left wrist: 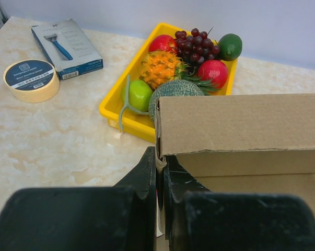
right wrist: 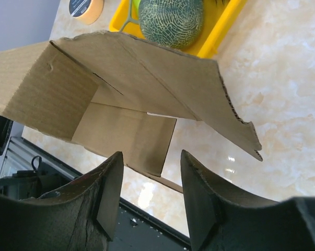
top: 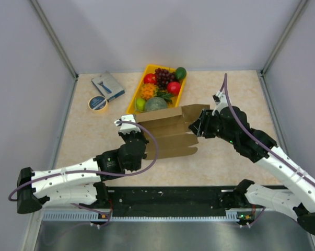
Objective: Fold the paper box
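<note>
The paper box (top: 170,130) is plain brown cardboard, partly folded, in the middle of the table just in front of the yellow tray. My left gripper (top: 130,127) is shut on its left end; in the left wrist view the fingers (left wrist: 160,180) pinch the thin left wall of the box (left wrist: 235,125). My right gripper (top: 198,127) is open at the box's right end, with nothing between its fingers. In the right wrist view the raised flaps of the box (right wrist: 120,83) lie just ahead of the open fingers (right wrist: 149,183).
A yellow tray (top: 137,94) of plastic fruit stands right behind the box. A small blue-grey box (top: 107,86) and a roll of tape (top: 98,103) lie at the back left. Grey walls close the table on three sides.
</note>
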